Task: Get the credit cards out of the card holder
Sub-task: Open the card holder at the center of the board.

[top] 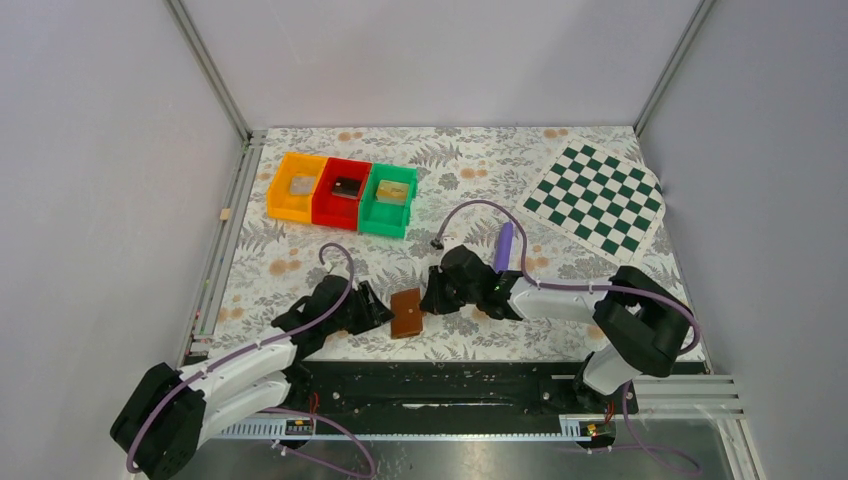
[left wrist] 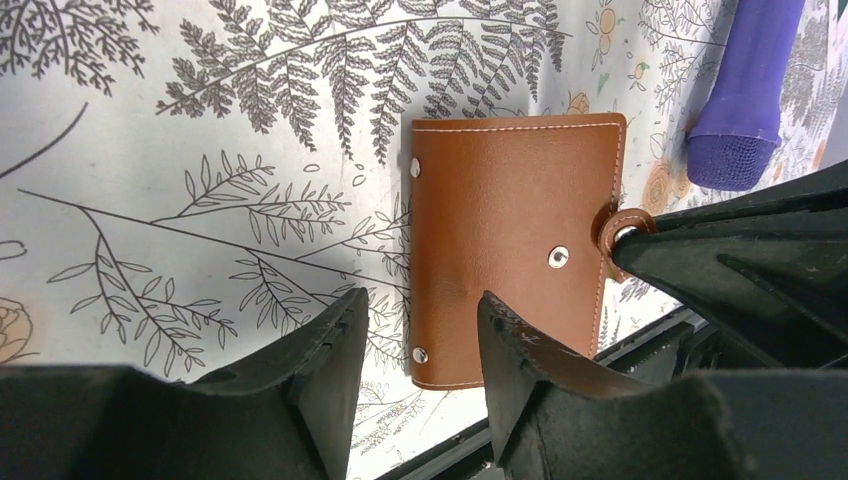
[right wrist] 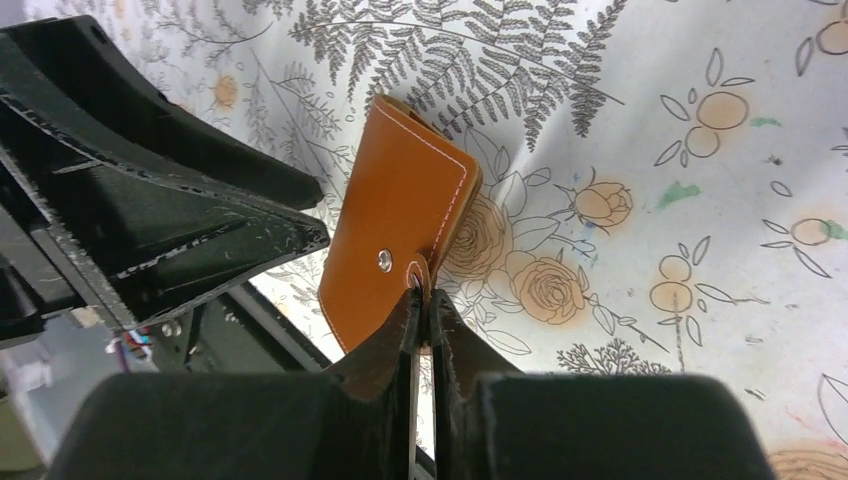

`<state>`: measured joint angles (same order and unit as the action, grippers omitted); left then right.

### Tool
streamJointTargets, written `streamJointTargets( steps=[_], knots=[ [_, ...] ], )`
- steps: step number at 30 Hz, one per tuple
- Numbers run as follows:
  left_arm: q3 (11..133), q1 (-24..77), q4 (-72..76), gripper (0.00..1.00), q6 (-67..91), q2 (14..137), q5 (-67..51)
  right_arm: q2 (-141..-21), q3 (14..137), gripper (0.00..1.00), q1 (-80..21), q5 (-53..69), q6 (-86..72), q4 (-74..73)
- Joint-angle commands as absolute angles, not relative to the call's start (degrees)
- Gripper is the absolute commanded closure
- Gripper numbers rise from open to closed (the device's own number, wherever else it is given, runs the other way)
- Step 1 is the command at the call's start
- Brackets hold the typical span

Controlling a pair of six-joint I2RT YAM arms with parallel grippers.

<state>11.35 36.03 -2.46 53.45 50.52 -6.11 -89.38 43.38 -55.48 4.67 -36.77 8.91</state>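
The brown card holder [top: 406,312] lies closed near the table's front edge, between my two grippers. In the left wrist view the card holder [left wrist: 505,240] shows its stitched cover and metal studs. My left gripper [left wrist: 415,320] is open, its fingers straddling the holder's near left corner. My right gripper [right wrist: 422,295] is shut on the holder's snap strap [right wrist: 417,272] at its right edge. The card holder [right wrist: 400,225] is tilted up on that side. No cards show.
Orange [top: 294,187], red [top: 342,192] and green [top: 390,199] bins stand at the back left, each with something small inside. A purple stick [top: 504,246] lies behind my right arm. A checkered mat [top: 595,198] lies at the back right. The table's front rail [top: 450,380] is just below the holder.
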Motion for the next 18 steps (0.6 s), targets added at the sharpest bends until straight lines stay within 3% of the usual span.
streamJointTargets(
  steps=[1, 11, 18],
  knots=[
    [14.5, 36.2, -3.3, 0.55, 50.6, 51.7, -5.4, -88.0, 41.2, 0.92, -53.6, 13.0, -40.8, 18.4],
    [16.9, 36.2, -4.8, 0.54, 49.5, 52.9, -6.3, -86.6, 35.2, 0.91, -50.2, 19.0, -48.5, 32.5],
    [19.7, 36.2, -8.2, 0.41, 48.2, 52.1, -7.0, -85.2, 34.3, 0.95, -49.9, 19.4, -49.4, 31.9]
  ],
)
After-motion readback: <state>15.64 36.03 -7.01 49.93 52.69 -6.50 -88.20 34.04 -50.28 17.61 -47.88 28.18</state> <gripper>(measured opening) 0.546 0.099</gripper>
